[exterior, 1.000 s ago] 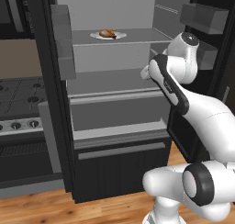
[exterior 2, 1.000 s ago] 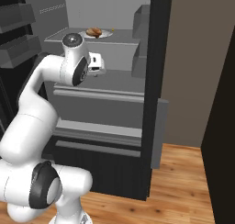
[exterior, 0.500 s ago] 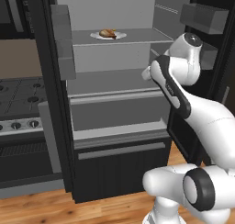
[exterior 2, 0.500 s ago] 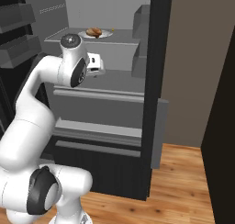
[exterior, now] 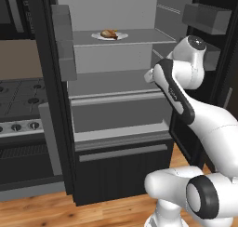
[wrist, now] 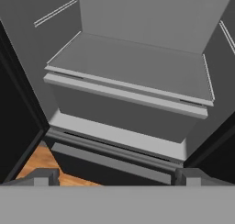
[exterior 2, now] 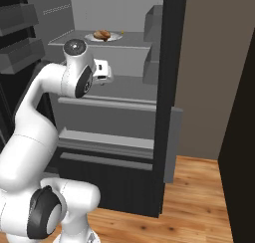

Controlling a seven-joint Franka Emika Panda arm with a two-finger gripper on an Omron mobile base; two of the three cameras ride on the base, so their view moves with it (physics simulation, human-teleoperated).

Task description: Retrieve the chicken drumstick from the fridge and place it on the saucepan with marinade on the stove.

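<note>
The fridge (exterior: pixel 118 114) stands open, its light grey shelves and drawers showing. On its upper shelf the golden-brown chicken drumstick (exterior: pixel 109 33) (exterior 2: pixel 102 34) lies on a white plate (exterior: pixel 121 36). My gripper (wrist: pixel 116 177) is open with nothing between its fingertips (wrist: pixel 46 176). It hovers in front of the bare middle shelf (wrist: pixel 133 67), one level below the drumstick and to the right of it in the left base view. The white hand (exterior 2: pixel 102 70) shows beside the arm's wrist. The stove (exterior: pixel 21 93) sits left of the fridge. The saucepan with marinade is out of view.
The left fridge door (exterior: pixel 49 82) with its bins stands between the stove and the shelves. The right door (exterior 2: pixel 172 62) hangs open beside the arm. A closed drawer front (exterior: pixel 118 112) sits under the middle shelf. Wooden floor (exterior 2: pixel 199 187) lies below.
The arm has settled very slightly. The hand stays before the middle shelf with its jaws still wide apart. The drumstick has not moved.
</note>
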